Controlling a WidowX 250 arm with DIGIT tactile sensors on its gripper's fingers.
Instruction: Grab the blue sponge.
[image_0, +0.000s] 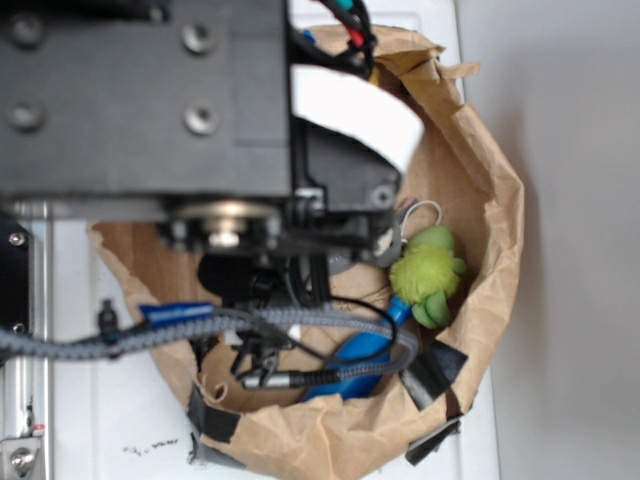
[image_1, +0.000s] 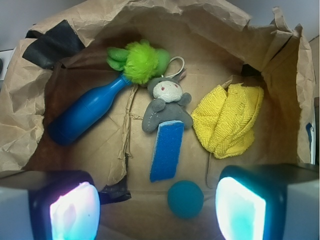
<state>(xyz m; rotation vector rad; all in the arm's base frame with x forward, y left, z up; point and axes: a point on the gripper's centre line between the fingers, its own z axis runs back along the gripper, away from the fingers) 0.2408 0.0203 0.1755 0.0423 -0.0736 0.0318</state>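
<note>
Inside the brown paper bag, whose crumpled walls are patched with black tape, several toys lie on the flat creased floor. Nearest the sponge is a grey plush mouse, lying face up with a pale face and a thin looped cord behind its head; the sponge's far end touches and slightly overlaps its lower body. Left of the mouse a fuzzy lime-green plush toy rests against the neck of a glossy blue bottle-shaped toy, which lies tilted on its side toward the left wall. Right of the mouse a folded yellow cloth sits apart from the sponge, with bare paper between them. A round teal-blue ball lies just beyond the sponge's near end, close but not clearly touching, between the two fingers in the wrist view.

The blue sponge lies flat at the middle of the bag floor, a long bright-blue rectangle with a thin pale edge showing at its far end beside the mouse. Its upper face is clear of other things.

The gripper hangs above the floor with its fingers spread wide and nothing between them; it touches no toy. From the exterior view the arm's black body and cables hide most of the bag, and the sponge cannot be seen there.
</note>
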